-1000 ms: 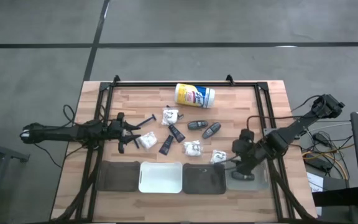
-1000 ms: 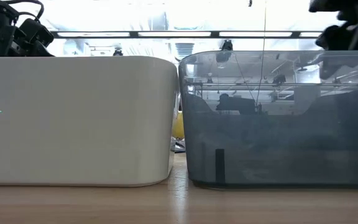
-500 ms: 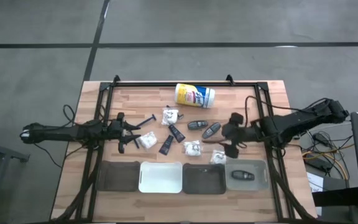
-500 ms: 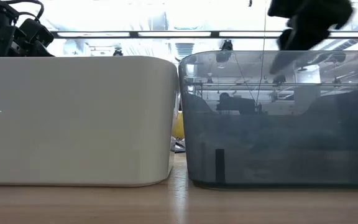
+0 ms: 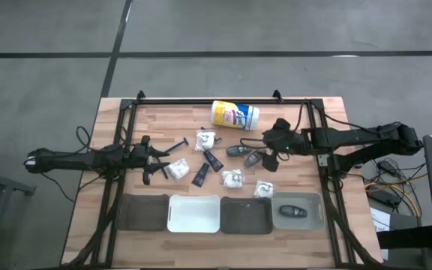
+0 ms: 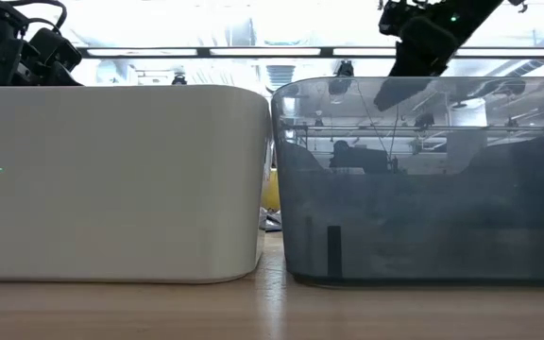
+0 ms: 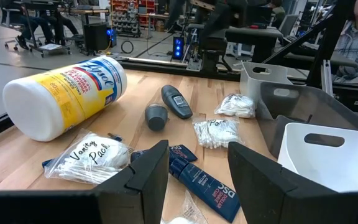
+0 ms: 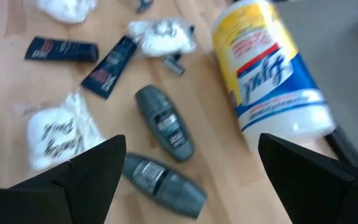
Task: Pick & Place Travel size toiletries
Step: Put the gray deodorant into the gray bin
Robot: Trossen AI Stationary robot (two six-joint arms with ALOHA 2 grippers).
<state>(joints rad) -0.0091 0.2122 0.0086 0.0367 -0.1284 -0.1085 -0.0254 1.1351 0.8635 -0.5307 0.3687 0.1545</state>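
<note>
**Op:** Hovering my right gripper (image 5: pixel 270 154), jaws spread wide and empty, above two grey pods (image 8: pixel 165 152) lying close together beside the canister (image 5: pixel 235 115).

**Spotter:** Risk?

**Op:** I think a finger could clip the second pod and knock it into the canister, since they lie so close.

**Spotter:** Left side?

**Op:** Left gripper (image 5: pixel 153 164) waits partly open, holding nothing, by a white packet (image 7: pixel 89 157). One pod (image 5: pixel 295 211) is in the end bin (image 5: pixel 315 218).

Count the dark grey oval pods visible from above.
3. One dark grey oval pod and a second pod lie side by side mid-table; a third pod sits in the clear grey bin at the row's right end. The dark bins might hide others.
</note>
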